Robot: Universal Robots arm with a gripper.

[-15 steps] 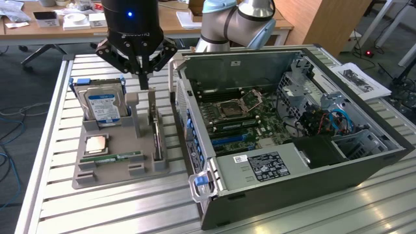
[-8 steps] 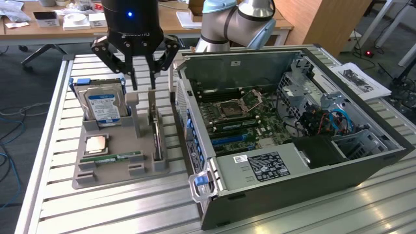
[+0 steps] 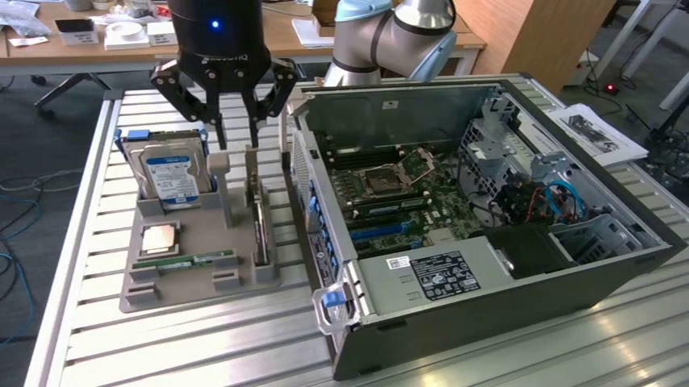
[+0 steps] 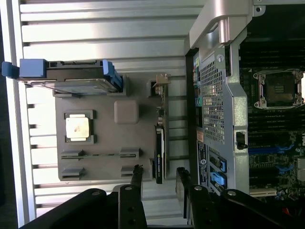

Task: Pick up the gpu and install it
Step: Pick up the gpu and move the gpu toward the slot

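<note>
Robot lab bench in an office-like room
A slatted aluminium table carries an open computer tower; a wooden desk crosses the frame's top, and loose cables trail at left.

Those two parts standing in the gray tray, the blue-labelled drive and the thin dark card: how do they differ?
The hard drive is thick and silver with a blue label; the graphics card is thin and dark. The open gripper hangs over the graphics card, not the hard drive. Both stand on edge in the tray.
</note>
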